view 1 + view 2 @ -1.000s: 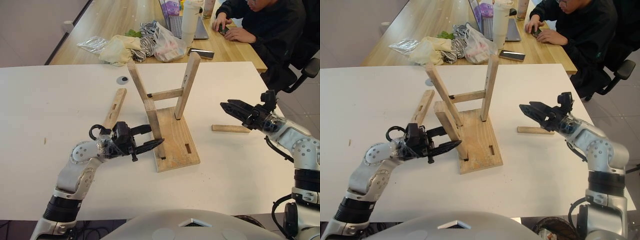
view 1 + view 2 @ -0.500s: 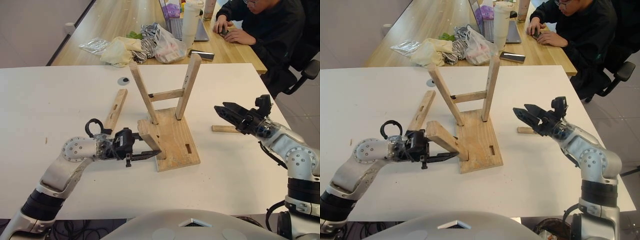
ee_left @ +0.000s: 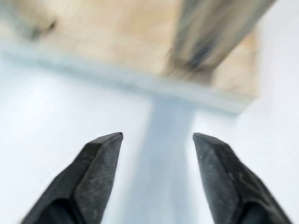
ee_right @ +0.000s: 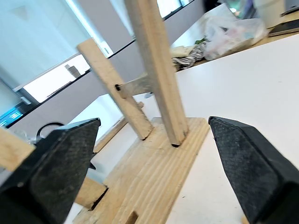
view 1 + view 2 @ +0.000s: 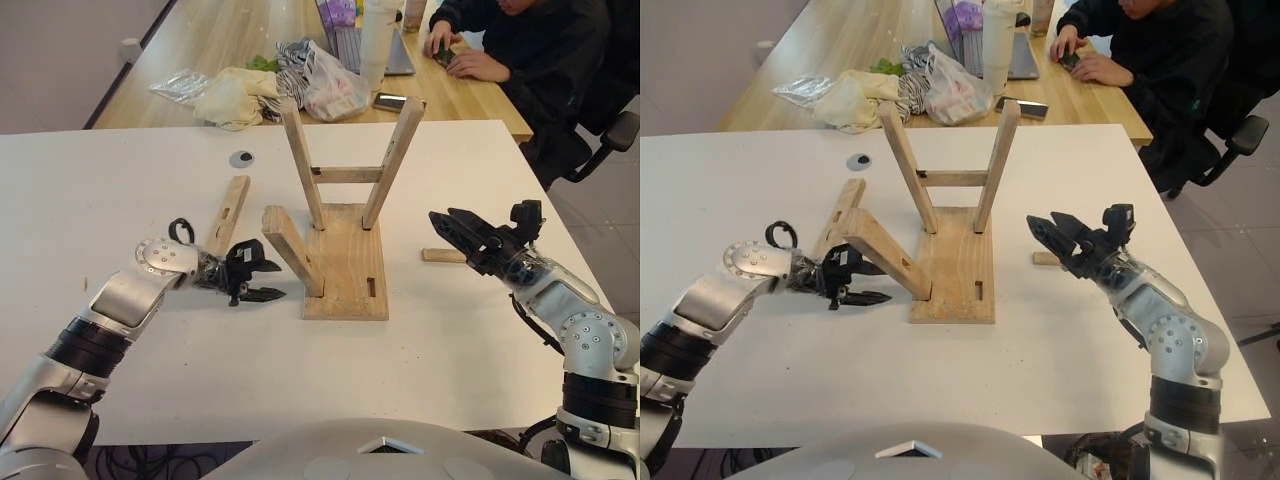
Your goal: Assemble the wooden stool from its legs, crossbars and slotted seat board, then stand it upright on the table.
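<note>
The slotted seat board (image 5: 348,285) lies flat on the white table. Two legs joined by a crossbar (image 5: 350,175) stand upright in its far slots. A third leg (image 5: 291,248) sits in a near slot, tilted steeply to the left. My left gripper (image 5: 272,281) hovers open and empty just left of that leg's base, and its wrist view has the board's edge (image 3: 117,42) ahead of the fingers (image 3: 100,154). To the right of the board, my right gripper (image 5: 448,222) is open above a loose crossbar (image 5: 440,256). A spare leg (image 5: 229,212) lies flat at the left.
A small round dark disc (image 5: 240,158) rests on the table behind the spare leg. Beyond the far edge is a wooden desk with bags (image 5: 320,85), a phone (image 5: 397,102) and a seated person. Bare table surface (image 5: 300,380) spreads in front of the board.
My left gripper has drawn back to the left, away from the third leg, which now leans lower. The seat board has turned to lie squarer. The right gripper has barely moved.
</note>
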You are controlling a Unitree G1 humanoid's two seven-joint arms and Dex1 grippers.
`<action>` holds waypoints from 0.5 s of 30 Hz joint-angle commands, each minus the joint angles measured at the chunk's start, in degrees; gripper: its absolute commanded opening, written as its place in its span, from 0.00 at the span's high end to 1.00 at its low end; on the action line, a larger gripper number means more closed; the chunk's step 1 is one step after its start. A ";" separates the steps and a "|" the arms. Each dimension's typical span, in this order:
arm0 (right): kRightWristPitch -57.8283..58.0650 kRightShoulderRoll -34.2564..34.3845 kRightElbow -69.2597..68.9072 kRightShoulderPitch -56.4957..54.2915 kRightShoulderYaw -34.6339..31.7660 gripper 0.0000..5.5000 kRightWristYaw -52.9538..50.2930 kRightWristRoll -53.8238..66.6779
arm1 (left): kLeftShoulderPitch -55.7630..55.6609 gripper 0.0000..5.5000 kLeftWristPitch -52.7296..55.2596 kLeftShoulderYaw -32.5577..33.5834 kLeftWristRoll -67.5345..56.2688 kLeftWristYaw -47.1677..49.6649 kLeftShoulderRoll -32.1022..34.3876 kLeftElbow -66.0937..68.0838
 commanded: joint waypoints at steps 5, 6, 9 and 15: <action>-11.38 -13.68 13.22 -2.99 5.42 0.23 9.92 -17.67 | -5.07 0.32 -6.36 3.41 8.10 1.15 -0.79 9.25; -14.45 -15.28 17.26 -3.64 7.58 0.23 12.15 -21.36 | -5.36 0.32 -8.06 3.69 9.65 2.83 -1.52 11.07; -21.94 -16.19 28.70 -7.19 12.33 0.23 16.41 -29.15 | -5.31 0.32 -9.89 5.28 11.32 5.44 -3.21 14.15; -23.48 -13.42 47.25 -12.61 13.14 0.23 22.07 -31.02 | -7.09 0.32 -10.08 9.42 11.07 7.79 -5.83 17.74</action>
